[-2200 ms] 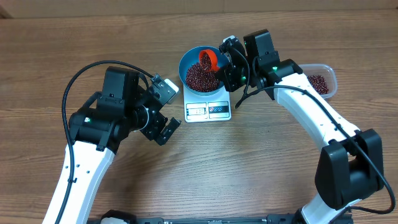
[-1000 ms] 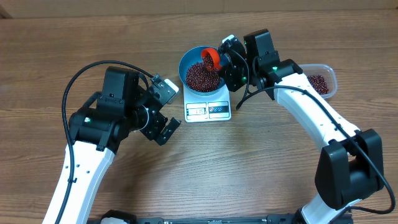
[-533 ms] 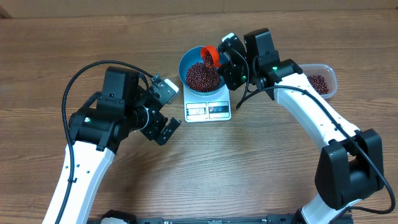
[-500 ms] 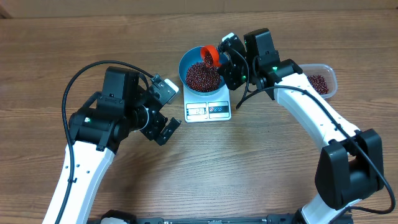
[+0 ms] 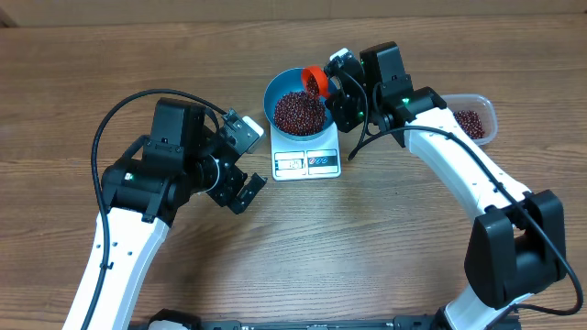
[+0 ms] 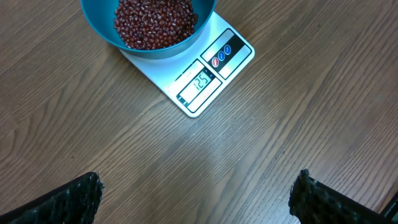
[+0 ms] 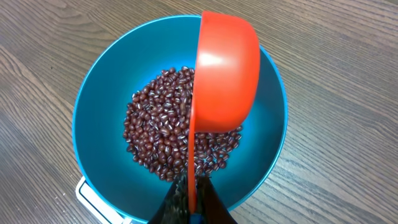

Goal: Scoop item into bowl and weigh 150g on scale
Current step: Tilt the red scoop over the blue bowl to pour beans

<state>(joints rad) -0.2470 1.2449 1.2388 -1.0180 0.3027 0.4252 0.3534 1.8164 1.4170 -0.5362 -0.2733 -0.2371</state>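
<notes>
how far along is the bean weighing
Done: the bowl sits on the scale, holding a heap of beans. In hand: the right gripper holds the red scoop tipped over the bowl. Remaining: checking the display, too small to read surely; the tub holds more beans.

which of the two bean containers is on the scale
The blue bowl, resting on the white scale with the red scoop tipped over it. The clear tub stands well apart from the scale, near the overhead view's right edge.
</notes>
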